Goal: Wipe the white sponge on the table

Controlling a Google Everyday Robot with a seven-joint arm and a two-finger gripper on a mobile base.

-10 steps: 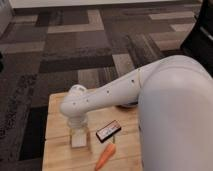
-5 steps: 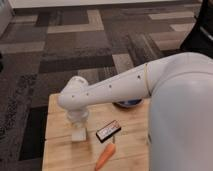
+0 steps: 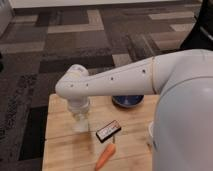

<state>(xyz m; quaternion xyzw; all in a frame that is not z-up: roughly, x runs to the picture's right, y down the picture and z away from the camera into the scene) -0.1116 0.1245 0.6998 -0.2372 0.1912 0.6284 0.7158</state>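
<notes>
One arm [image 3: 115,80]: elbow bent, wrist pointing down | end effector [image 3: 80,124]: closed, well above table [image 3: 60,145] | held object: unclear

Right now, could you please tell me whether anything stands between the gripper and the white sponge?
Nothing visible does. The gripper, shut, is well above the table, and the wrist covers most of the white sponge. The black bar and the carrot lie apart from it.

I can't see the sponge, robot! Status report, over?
Hand shut, well above light wooden table. Small off-white sponge out of sight, maybe beneath it. Black rectangular bar, orange carrot close by.
</notes>
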